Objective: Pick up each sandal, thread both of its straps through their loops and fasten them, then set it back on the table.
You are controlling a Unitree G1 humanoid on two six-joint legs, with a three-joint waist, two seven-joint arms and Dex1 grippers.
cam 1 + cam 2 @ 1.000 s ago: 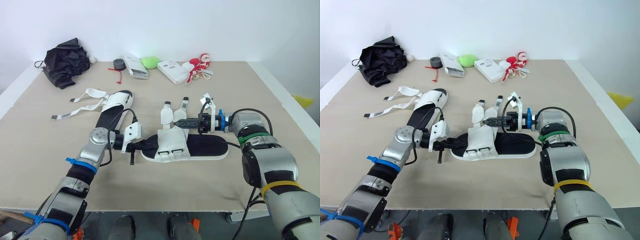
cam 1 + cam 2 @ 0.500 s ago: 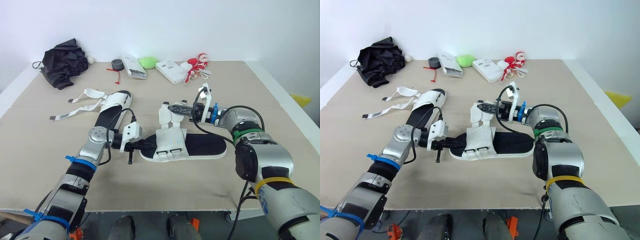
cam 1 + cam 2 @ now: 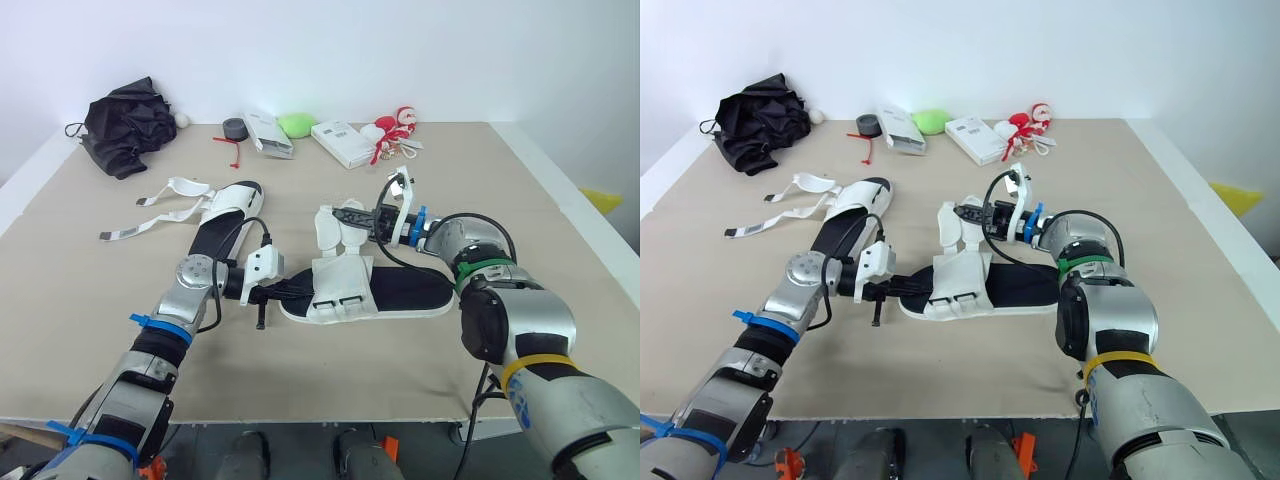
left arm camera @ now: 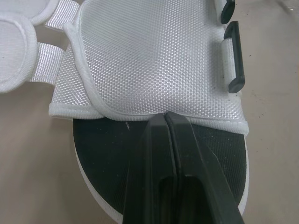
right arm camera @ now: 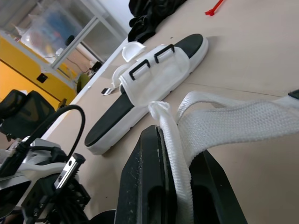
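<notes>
**Right claw pinches a strap, left claw closed at the toe end of the near sandal**

The right gripper [image 5: 176, 140] is clamped on a white strap [image 5: 224, 123], the webbing squeezed between its two black fingers and lifted off the table [image 3: 80, 300]. The strap rises from the far edge of the near sandal [image 3: 400, 292], beside a second loose strap [image 3: 325, 228]; the two stand close together above the sandal's white upper [image 4: 154, 60].

The left gripper [image 4: 166, 117] has its fingers pressed together with no gap. They lie over the black footbed [image 4: 103, 149] at the toe end, their tip touching the hem of the upper. Two black loops [image 4: 233, 58] sit on the upper's other side, both empty.

The near sandal lies flat on the table between the two arms, with its sole down.

The second sandal [image 3: 228, 215] lies to the robot's left and further back, with its straps [image 3: 150, 225] trailing loose across the table.

Along the far edge of the table are a crumpled black cloth [image 3: 130, 120], a roll of tape [image 3: 237, 127], two white boxes [image 3: 345, 142], a green object [image 3: 298, 124] and a red and white toy [image 3: 395, 128]
</notes>
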